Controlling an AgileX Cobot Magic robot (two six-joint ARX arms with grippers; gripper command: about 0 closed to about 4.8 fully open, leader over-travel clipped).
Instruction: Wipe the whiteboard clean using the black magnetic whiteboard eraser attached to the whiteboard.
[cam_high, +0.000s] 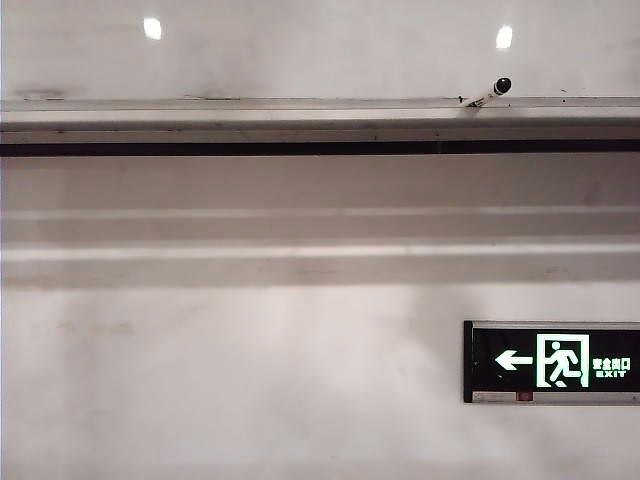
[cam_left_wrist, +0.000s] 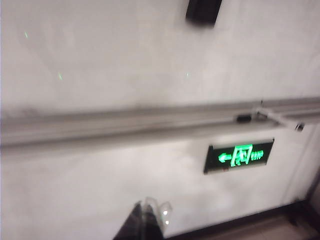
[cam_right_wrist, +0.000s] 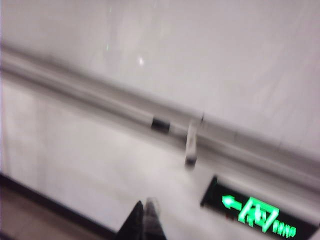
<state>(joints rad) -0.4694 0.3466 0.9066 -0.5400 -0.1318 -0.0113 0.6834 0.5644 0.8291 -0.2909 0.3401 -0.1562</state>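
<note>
The whiteboard is a glossy white panel with a silver rail along its lower edge, and it also fills the far part of both wrist views. The black eraser clings to the whiteboard, cut off by the frame edge; it does not show in the other views. My left gripper is shut and empty, well short of the eraser and in front of the wall below the rail. My right gripper is likewise shut and empty, below the whiteboard. Neither gripper appears in the exterior view.
A marker lies tilted on the rail, seen also as a white marker beside a small black piece. A lit green exit sign hangs on the wall below the rail. A dark skirting strip runs along the floor.
</note>
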